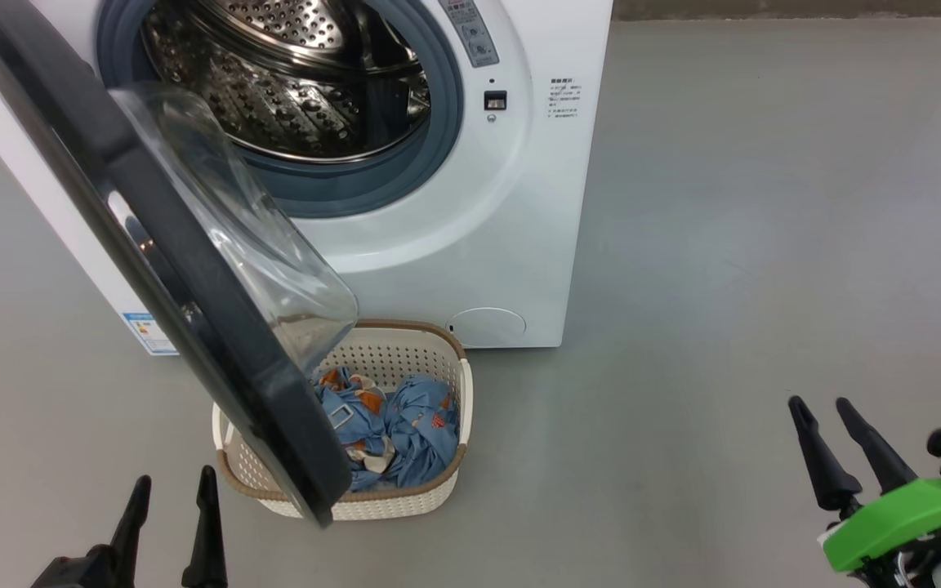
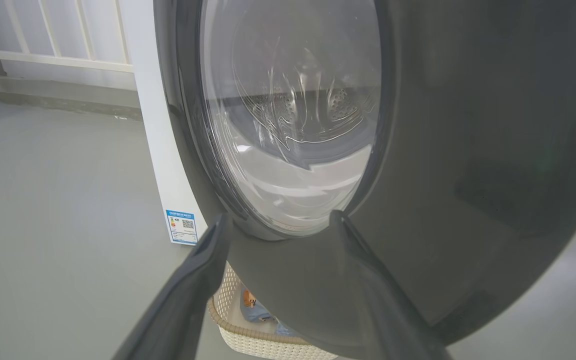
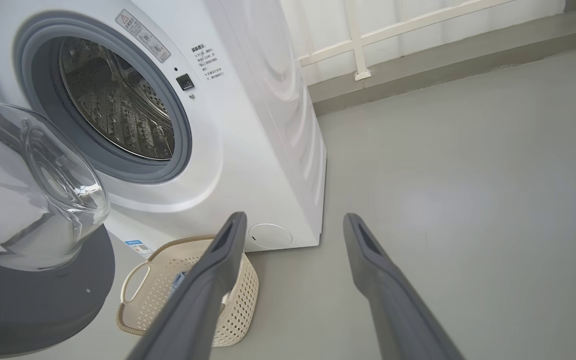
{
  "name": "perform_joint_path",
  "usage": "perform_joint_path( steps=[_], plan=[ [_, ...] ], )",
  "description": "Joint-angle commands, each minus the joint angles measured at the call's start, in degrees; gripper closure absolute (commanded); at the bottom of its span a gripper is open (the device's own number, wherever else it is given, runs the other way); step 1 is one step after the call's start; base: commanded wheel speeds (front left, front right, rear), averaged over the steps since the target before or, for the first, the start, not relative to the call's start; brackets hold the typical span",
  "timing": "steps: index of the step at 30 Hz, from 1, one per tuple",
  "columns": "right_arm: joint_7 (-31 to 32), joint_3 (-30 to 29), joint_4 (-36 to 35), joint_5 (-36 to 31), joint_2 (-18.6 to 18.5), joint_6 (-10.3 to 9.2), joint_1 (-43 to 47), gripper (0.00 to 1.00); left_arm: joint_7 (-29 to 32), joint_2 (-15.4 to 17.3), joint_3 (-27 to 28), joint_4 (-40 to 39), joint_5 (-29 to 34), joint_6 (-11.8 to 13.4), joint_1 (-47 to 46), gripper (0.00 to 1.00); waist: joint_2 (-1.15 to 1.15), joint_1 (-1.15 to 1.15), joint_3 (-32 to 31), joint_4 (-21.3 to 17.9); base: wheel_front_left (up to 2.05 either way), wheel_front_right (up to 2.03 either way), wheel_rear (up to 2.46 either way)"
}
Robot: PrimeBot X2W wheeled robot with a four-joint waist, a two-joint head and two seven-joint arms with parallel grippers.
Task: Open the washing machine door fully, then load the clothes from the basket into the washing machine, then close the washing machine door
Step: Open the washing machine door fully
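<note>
While the washing machine door [image 1: 283,416] stands swung out over the basket [image 1: 393,359] of blue printed clothes [image 1: 417,425], the white washing machine [image 1: 479,245] behind shows its steel drum [image 1: 291,90]. The left gripper [image 1: 176,478] waits beside the door's lower edge and the right gripper [image 1: 818,403] well apart, both spread wide, holding nothing.

Washing machine [image 1: 479,245]: white body, smooth, glossy. Drum [image 1: 291,98]: bright steel, perforated and dimpled, mirror-like. Gasket [image 1: 444,139]: grey, matt, rubbery look. Washing machine door [image 1: 283,408]: black rim, smooth, high gloss on the outer face in the left wrist view. Centre bowl [image 1: 258,253]: clear glass, reflective. Basket [image 1: 405,359]: cream plastic, perforated, satin; rim brown, woven-look texture. Clothes [image 1: 417,425]: soft printed cloth, matt, creased. Floor [image 1: 724,245]: grey, smooth, dull sheen. Left end effector [image 1: 176,478], right end effector [image 1: 818,404]: dark matt fingers. Green cover [image 1: 895,514]: glossy plastic.
</note>
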Motion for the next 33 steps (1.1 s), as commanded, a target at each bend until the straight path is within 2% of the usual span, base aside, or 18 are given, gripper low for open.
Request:
perform_joint_path(
  steps=[1, 5, 9, 29, 30, 32, 33],
  plan=[
    [-0.8, -0.3, -1.6, -2.0, -0.6, 0.08, 1.2, 0.00, -0.4, 0.6, 2.1, -1.6, 0.4, -0.2, -1.0, 0.00, 0.00, 0.00, 0.0, 0.1, 0.00, 0.00, 0.00],
    [-0.8, -6.1, -3.5, -7.0, 2.9, 0.08, 3.9, 0.00, -0.4, 0.5, 2.1, -1.5, 0.5, -0.2, -1.1, 0.00, 0.00, 0.00, -0.1, 0.4, 0.00, 0.00, 0.00],
    [-0.8, -8.9, -4.7, -9.3, 4.7, 0.08, 6.1, 0.00, -0.4, 0.5, 2.1, -1.5, 0.5, -0.2, -1.1, 0.00, 0.00, 0.00, -0.2, 0.6, 0.00, 0.00, 0.00],
    [-0.8, -10.8, -4.3, -13.3, 6.4, 0.08, 8.7, 0.00, -0.4, 0.4, 2.4, -1.5, 0.5, -0.2, -2.0, 0.00, 0.00, 0.00, 0.4, 0.7, 0.00, 0.00, 0.00],
    [-0.8, -10.8, -4.4, -13.3, 6.4, 0.08, 8.8, 0.00, -0.4, 0.4, 2.8, -1.7, 0.3, -0.2, -2.3, 0.50, 0.00, 0.00, 0.5, 0.7, 0.00, 0.00, 0.00],
    [-0.8, -10.7, -4.3, -13.5, 6.3, 0.08, 8.8, 0.00, -0.4, 0.4, 3.5, -2.2, -0.2, -0.2, -3.0, 0.89, 0.00, 0.00, 0.5, 0.9, 0.00, 0.00, 0.00],
    [-0.8, -10.7, -4.2, -13.5, 6.3, 0.08, 8.9, 0.00, -0.4, 0.3, 3.7, -2.5, -0.3, -0.2, -3.3, 1.00, 0.00, 0.00, 0.4, 1.1, 0.00, 0.00, 0.00]
  ],
)
